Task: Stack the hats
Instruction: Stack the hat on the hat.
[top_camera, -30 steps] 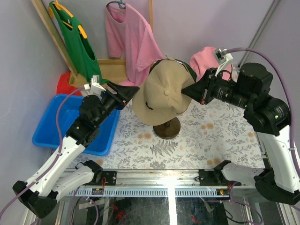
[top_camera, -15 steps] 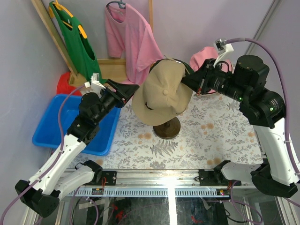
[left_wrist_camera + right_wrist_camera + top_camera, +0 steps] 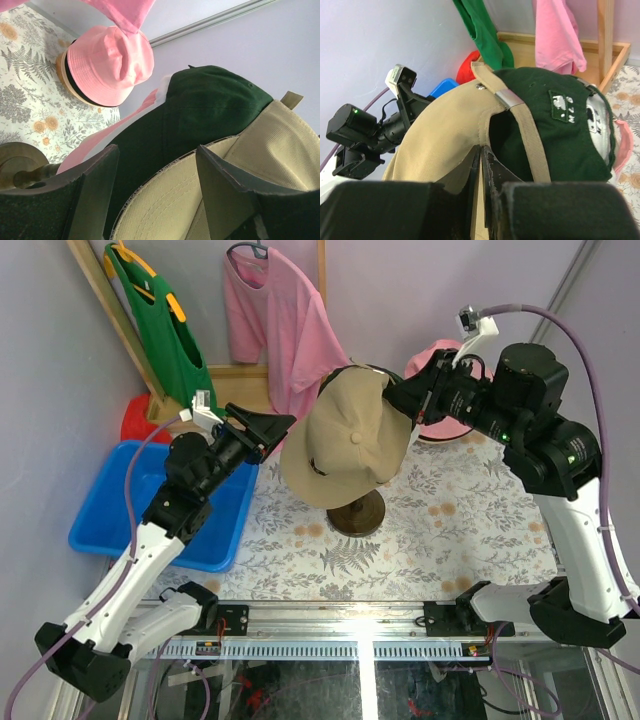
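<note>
A tan cap point(image 3: 345, 445) sits tilted over a dark green cap point(image 3: 352, 371) on the stand in the middle. The wrist views show the green cap point(image 3: 555, 125) under the tan cap point(image 3: 445, 135), with a pink cap's edge point(image 3: 105, 137) below them. My right gripper point(image 3: 402, 400) is shut on the tan cap's back edge by its strap. My left gripper point(image 3: 282, 425) is open, its jaws either side of the tan cap's brim point(image 3: 170, 205) without closing on it. A pink bucket hat point(image 3: 107, 67) sits on a second stand at the back right point(image 3: 440, 360).
The hat stand's round wooden base point(image 3: 357, 514) stands on the floral tablecloth point(image 3: 470, 520). A blue bin point(image 3: 110, 500) lies at the left. A pink shirt point(image 3: 280, 320) and a green garment point(image 3: 160, 320) hang on the wooden rack at the back.
My right gripper has moved up and back with the tan cap's back edge, tilting the cap. My left gripper has shifted slightly toward the back.
</note>
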